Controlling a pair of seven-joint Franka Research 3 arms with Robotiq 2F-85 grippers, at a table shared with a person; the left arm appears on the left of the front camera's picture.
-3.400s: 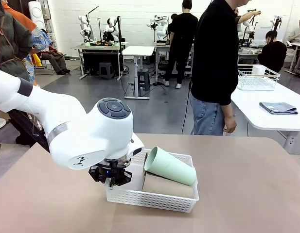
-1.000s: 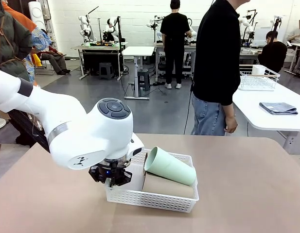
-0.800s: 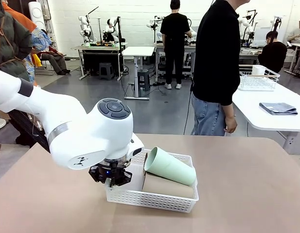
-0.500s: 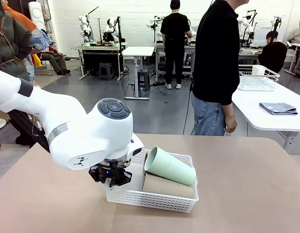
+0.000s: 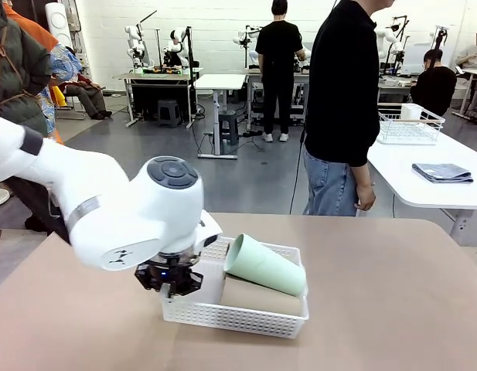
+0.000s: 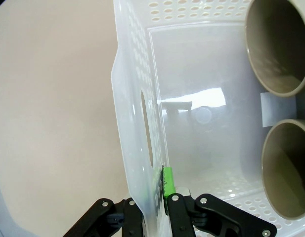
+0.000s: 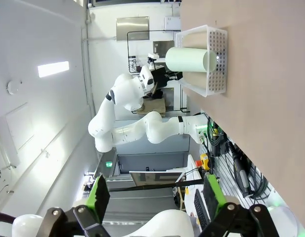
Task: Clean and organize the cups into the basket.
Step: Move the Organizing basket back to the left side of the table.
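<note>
Where the left pincer (image 6: 159, 190) clamps the basket (image 5: 223, 313) by its near end wall, right beside the handle cut-out, three cups lie inside beyond it: two tan cups (image 5: 261, 296) on the floor, mint cup (image 5: 265, 266) atop (tilted). Right pincer (image 7: 154, 195) gapes, empty, well apart above the surface (image 5: 393, 294).

White lattice-sided basket (image 5: 223, 315); mint green cup (image 5: 265, 265); two tan-brown cups (image 5: 257, 295); beige table (image 5: 393, 309).
</note>
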